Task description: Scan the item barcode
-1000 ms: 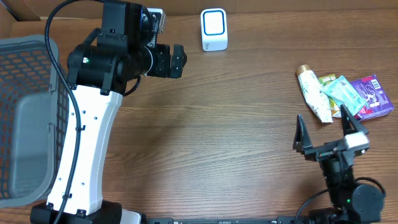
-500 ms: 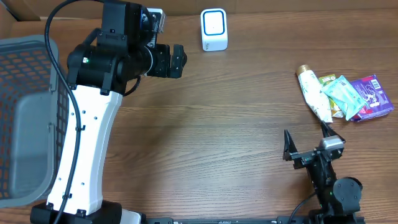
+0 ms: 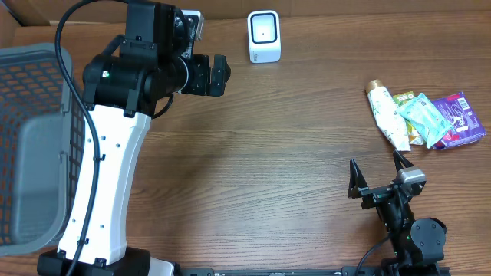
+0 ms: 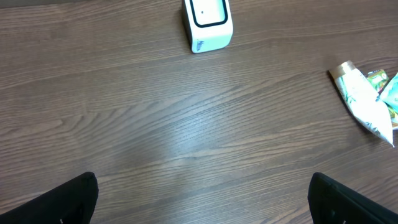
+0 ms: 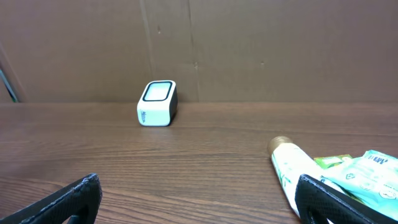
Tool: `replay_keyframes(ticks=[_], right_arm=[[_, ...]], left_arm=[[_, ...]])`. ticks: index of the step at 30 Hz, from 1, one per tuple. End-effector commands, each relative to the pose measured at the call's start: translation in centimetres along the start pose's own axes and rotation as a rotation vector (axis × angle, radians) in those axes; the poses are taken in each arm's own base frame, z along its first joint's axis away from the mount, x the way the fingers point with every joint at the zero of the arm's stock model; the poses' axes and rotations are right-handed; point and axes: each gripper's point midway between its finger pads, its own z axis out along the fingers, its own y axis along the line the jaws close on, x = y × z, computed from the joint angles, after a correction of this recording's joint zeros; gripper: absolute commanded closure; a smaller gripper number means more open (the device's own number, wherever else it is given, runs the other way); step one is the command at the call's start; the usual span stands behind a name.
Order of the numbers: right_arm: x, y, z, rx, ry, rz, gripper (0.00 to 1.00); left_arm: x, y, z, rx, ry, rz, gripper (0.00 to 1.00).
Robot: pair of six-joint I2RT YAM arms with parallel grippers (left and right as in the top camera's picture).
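Observation:
A white barcode scanner (image 3: 265,36) with a blue-rimmed face stands at the back of the table; it also shows in the left wrist view (image 4: 207,23) and the right wrist view (image 5: 157,103). The items lie in a heap at the right: a white tube (image 3: 386,115) (image 4: 364,102) (image 5: 292,174), a teal packet (image 3: 423,116) and a purple packet (image 3: 459,119). My left gripper (image 3: 220,74) hovers open, high over the table left of the scanner, holding nothing (image 4: 202,186). My right gripper (image 3: 376,165) is open and empty near the front edge, below the heap, its right finger next to the tube (image 5: 199,186).
A grey mesh basket (image 3: 38,84) stands at the far left edge. A brown cardboard wall (image 5: 249,43) rises behind the scanner. Bare wood lies between the scanner and the heap.
My right arm has lowered toward the table, then nearly stopped. The left arm and the items have not moved.

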Motion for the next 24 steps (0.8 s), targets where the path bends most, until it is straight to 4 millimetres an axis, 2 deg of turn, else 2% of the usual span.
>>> replay_keyframes(ticks=[1, 20, 24], right_arm=[[0.1, -0.1, 0.0, 0.000, -0.007, 0.010, 0.00], [0.1, -0.1, 0.0, 0.000, -0.007, 0.010, 0.00], [0.1, -0.1, 0.0, 0.000, -0.007, 0.010, 0.00]], left_arm=[[-0.1, 0.1, 0.3, 0.003, 0.004, 0.006, 0.00], [0.1, 0.2, 0.3, 0.000, 0.010, 0.006, 0.00], [-0.2, 0.8, -0.8, -0.046, -0.021, 0.028, 0.01]])
